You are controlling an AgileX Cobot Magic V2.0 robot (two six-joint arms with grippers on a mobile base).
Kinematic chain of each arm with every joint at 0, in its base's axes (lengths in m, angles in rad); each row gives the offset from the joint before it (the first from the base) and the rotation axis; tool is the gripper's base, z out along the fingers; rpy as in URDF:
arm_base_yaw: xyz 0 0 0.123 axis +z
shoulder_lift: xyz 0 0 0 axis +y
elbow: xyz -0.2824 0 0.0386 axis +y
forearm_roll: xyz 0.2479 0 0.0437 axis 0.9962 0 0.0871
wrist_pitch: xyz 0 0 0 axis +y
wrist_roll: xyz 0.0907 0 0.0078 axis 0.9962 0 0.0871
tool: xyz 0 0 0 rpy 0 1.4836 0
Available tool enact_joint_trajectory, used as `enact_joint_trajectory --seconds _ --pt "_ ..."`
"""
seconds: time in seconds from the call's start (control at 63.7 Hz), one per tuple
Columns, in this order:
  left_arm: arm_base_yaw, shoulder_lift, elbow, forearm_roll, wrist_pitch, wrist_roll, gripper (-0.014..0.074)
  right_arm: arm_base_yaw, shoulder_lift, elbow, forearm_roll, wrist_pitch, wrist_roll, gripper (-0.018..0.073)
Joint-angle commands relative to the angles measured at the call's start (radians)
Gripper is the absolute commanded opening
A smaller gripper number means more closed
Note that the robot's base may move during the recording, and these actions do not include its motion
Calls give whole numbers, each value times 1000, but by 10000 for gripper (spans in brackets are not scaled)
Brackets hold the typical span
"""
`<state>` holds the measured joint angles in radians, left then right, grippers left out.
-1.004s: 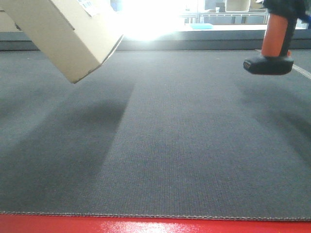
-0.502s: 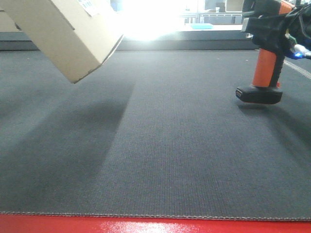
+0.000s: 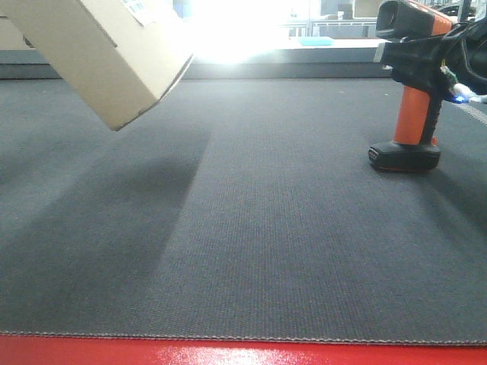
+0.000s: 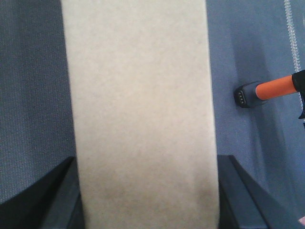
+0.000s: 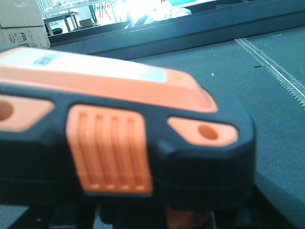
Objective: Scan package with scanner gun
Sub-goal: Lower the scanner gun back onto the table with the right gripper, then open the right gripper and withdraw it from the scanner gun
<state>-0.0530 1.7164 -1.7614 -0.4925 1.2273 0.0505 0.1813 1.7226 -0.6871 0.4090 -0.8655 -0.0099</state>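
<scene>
Exterior front-facing view shows the dark grey woven mat (image 3: 266, 243) filling most of the frame, with a red strip (image 3: 228, 353) along the bottom edge. My left gripper (image 4: 147, 160) holds the plain tan cardboard package (image 3: 106, 53) clear of the mat at upper left, tilted with one corner pointing down. The left wrist view shows my dark fingers (image 4: 52, 200) pressed against its two sides. At right, the pistol-shaped scanner gun (image 3: 415, 114), with its orange handle and black head, stands upright with its flat black foot on the mat, well apart from the package. My right gripper (image 3: 422, 65) is clamped around it just below the head.
</scene>
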Motion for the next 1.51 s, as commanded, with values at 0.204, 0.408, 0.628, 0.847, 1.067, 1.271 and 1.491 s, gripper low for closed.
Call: enact_joint_trajectory --seconds 0.204,0.408,0.628,0.847,1.067,1.271,1.491 --pt "0 -8 -9 -18 -6 1 -111 -2 -1 -4 -59 -19 2 -159" --pt "0 -8 -9 -18 -6 1 -111 -2 -1 -4 -71 -1 2 95" --pt "0 -8 -9 -18 -6 1 -111 -2 -1 -4 -71 28 0 575" --pt "0 -8 -9 -18 -6 1 -111 -2 -27 -4 -71 105 -36 561" --pt "0 -8 -9 -18 -6 1 -111 -2 -68 -4 -71 179 -86 561" --pt "0 -8 -9 -19 -6 1 -111 -2 -113 12 -71 230 -90 561" --pt "0 -8 -9 -23 -6 1 -111 -22 -158 15 -69 335 -126 561"
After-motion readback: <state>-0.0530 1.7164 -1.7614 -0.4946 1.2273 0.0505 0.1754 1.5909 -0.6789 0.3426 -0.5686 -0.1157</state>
